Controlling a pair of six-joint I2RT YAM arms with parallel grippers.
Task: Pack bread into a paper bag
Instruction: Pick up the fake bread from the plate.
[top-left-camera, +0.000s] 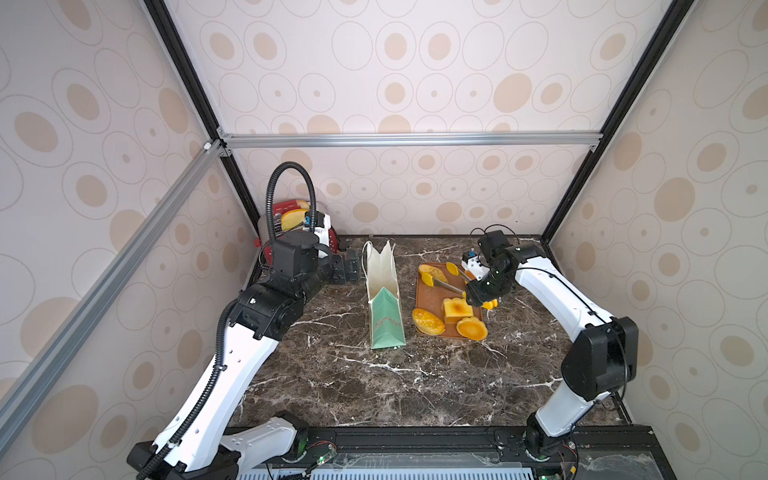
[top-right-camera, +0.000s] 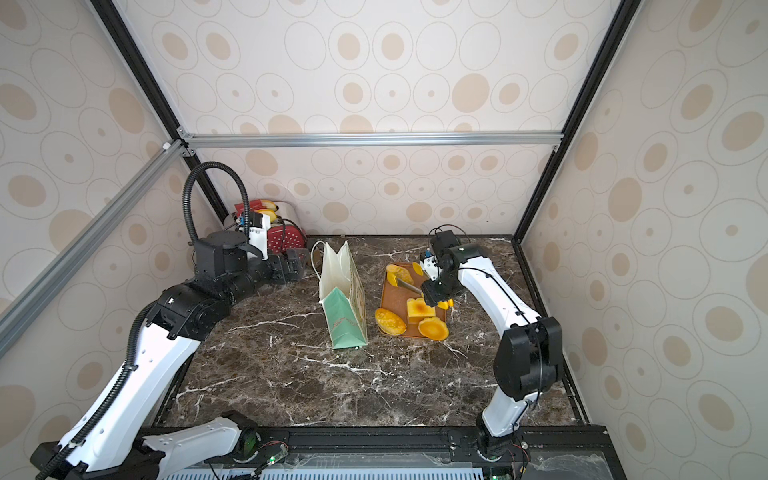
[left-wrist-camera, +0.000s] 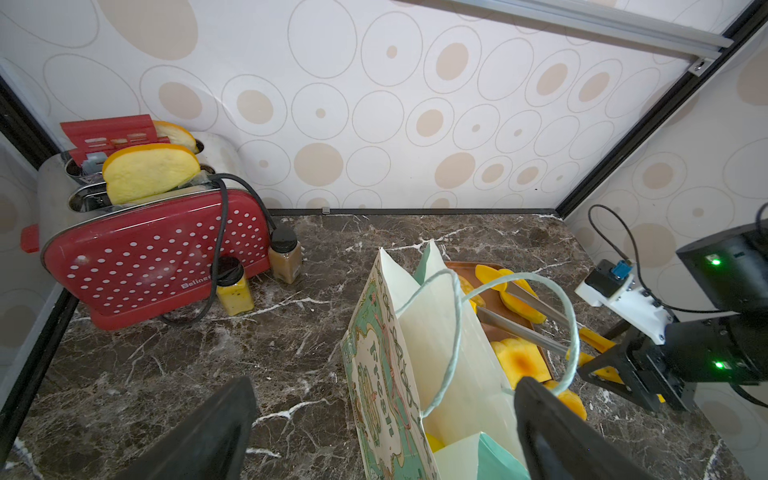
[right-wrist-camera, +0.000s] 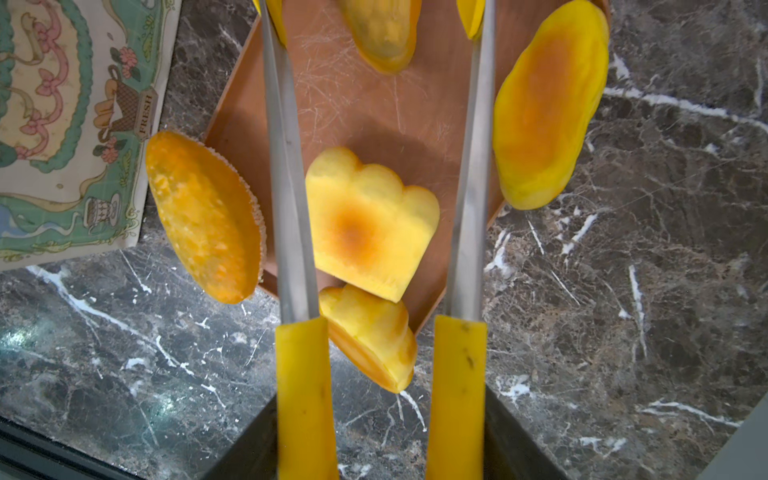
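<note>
The counter (top-left-camera: 374, 395) is carrying the paper bag (top-left-camera: 384, 316), standing open-mouthed mid-surface so bread (top-left-camera: 428, 321) can drop in. Beside it, the tray (top-left-camera: 432, 297) is holding the bread together. The left hand (top-left-camera: 354, 266) is hovering by the bag, fingers wide. The right hand (top-left-camera: 478, 296) is gripping the tongs (right-wrist-camera: 291, 208), their tips straddling the long bread at the tray's back left, probably for a pinch.

Bread (top-right-camera: 419, 309) beside upright paper bag (top-right-camera: 347, 318)
</note>
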